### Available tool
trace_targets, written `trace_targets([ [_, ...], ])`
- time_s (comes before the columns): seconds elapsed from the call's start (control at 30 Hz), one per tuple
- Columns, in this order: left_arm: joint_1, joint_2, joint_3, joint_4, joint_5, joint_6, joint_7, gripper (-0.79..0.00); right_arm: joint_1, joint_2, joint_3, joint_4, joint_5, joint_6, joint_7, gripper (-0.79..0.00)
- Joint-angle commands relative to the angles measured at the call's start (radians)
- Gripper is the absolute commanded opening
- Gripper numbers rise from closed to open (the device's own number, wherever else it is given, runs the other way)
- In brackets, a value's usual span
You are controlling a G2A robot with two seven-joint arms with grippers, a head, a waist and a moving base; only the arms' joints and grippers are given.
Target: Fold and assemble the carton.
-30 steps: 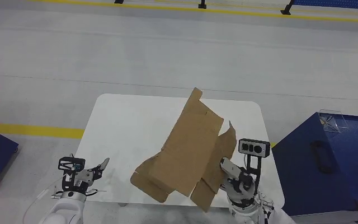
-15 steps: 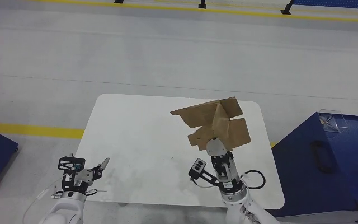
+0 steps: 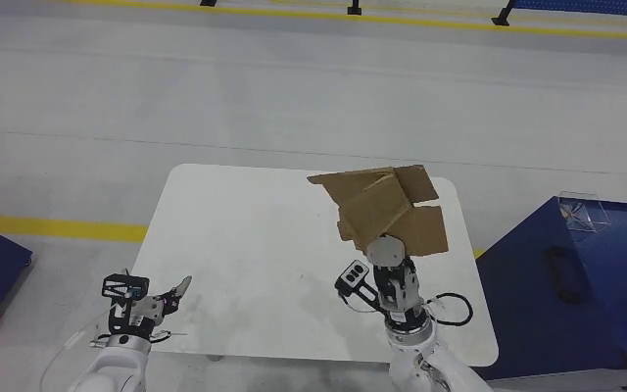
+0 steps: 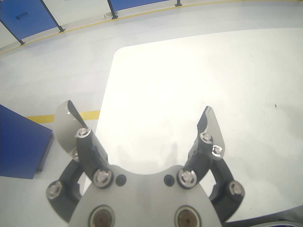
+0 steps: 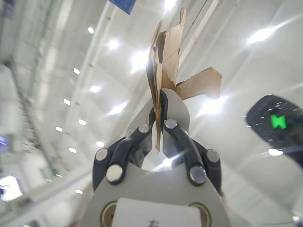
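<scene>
The right pincer (image 5: 161, 109) is clamped tight on the lower edge of the carton (image 5: 167, 55), its two pale fingers pressing the layered board between them. In the top view this pincer (image 3: 385, 251) points upward and holds the carton (image 3: 384, 201) in the air above the far right part of the table (image 3: 245, 245), not resting on it.

The carton is brown corrugated cardboard, folded flat into several layers. Edge-on from the wrist it looks like a thin, ragged stack, with one flap bent out sideways just above the grip. From above, its panels overlap at angles, with creased fold lines and a squared flap toward the right.

The right arm stands upright by the table's near right edge, its wrist turned toward the ceiling. The left pincer (image 4: 139, 109) hovers over the near left corner of the white, round-cornered table (image 4: 189, 72), its dark-padded fingers spread wide with nothing between them.
</scene>
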Motion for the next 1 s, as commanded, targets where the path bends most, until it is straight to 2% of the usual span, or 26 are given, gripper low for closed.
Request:
trace_targets([
  [0.0, 0.0, 0.0, 0.0, 0.0, 0.0, 0.0, 0.0, 0.0, -0.015, 0.002, 0.063, 0.007, -0.24, -0.224, 0.079, -0.785],
  [0.03, 0.0, 0.0, 0.0, 0.0, 0.0, 0.0, 0.0, 0.0, -0.024, 0.002, 0.094, 0.016, -0.312, -0.311, 0.103, -0.785],
  [0.1, 0.0, 0.0, 0.0, 0.0, 0.0, 0.0, 0.0, 0.0, -0.041, 0.004, 0.151, 0.03, -0.398, -0.406, 0.13, -0.785],
  [0.2, 0.0, 0.0, 0.0, 0.0, 0.0, 0.0, 0.0, 0.0, -0.069, 0.01, 0.221, 0.047, -0.488, -0.441, 0.106, -0.785],
  [0.4, 0.0, 0.0, 0.0, 0.0, 0.0, 0.0, 0.0, 0.0, -0.108, 0.021, 0.305, 0.133, -0.981, -0.636, 0.039, -0.785],
  [0.47, 0.0, 0.0, 0.0, 0.0, 0.0, 0.0, 0.0, 0.0, -0.113, 0.019, 0.299, 0.159, -1.101, -0.653, -0.023, -0.785],
  [0.63, 0.0, 0.0, 0.0, 0.0, 0.0, 0.0, 0.0, 0.0, -0.111, 0.008, 0.235, 0.199, -1.278, -0.644, -0.095, -0.785],
  [0.93, 0.0, 0.0, 0.0, 0.0, 0.0, 0.0, 0.0, 0.0, -0.108, 0.006, 0.225, 0.205, -1.297, -0.64, -0.102, -0.785],
  [0.97, -0.001, -0.003, 0.007, -0.013, -0.072, -0.029, -0.022, 0.0, -0.107, 0.006, 0.226, 0.202, -1.307, -0.634, -0.107, -0.785],
])
